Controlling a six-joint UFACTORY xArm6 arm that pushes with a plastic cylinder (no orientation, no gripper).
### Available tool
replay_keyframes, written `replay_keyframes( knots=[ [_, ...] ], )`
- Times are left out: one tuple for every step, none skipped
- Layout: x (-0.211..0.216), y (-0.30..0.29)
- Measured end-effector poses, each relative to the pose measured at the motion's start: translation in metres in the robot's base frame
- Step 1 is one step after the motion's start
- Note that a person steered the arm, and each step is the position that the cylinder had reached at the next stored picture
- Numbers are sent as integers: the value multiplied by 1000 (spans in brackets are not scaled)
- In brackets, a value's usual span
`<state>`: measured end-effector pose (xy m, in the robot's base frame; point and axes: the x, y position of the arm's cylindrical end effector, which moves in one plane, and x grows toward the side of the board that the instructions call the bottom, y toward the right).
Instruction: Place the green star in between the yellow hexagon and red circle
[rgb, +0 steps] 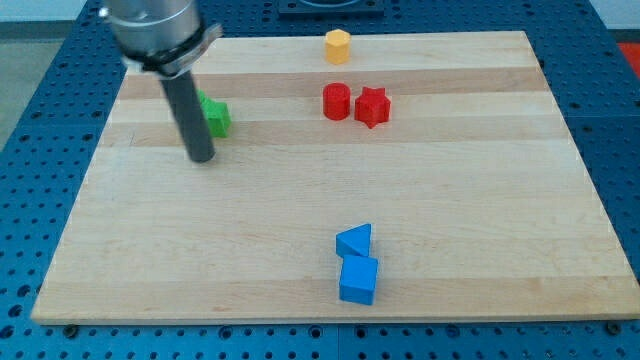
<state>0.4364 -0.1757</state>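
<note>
One dark rod ends the arm; it carries no fingers, so nothing here is clenched, released or grasped, and all work is done by pushing. My tip (202, 158) rests on the wooden surface (300, 290) at the view's left, just below and slightly left of the green star (214, 115), whose left part the rod hides. Whether rod and star touch cannot be told from this angle.

Toward the view's right lie the targets: the red circle (337, 101), with a red star (372, 107) touching or almost touching its right side, and above them, near the surface's top edge, the yellow hexagon (338, 46). The gap between hexagon and circle is open and looks wide enough to take the green star. Well apart, near the view's bottom, sit a blue triangle-like block (355, 241) and a blue cube (359, 280), touching; they play no part.

To do this step well, the tip probably should first pass to the star's left flank, slightly below its centre, then push rightward and gently upward. A push through the block's middle likely keeps it from spinning off. The approach is best kept above the red circle, since a low line risks knocking circle and red star; slowing near the gap avoids overshoot.
</note>
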Motion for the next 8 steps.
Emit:
replay_keyframes(
  knots=[
    [5,-26],
    [-12,-26],
    [-35,-14],
    [-56,0],
    [-65,29],
    [-78,54],
    [-95,59],
    [-100,52]
  ],
)
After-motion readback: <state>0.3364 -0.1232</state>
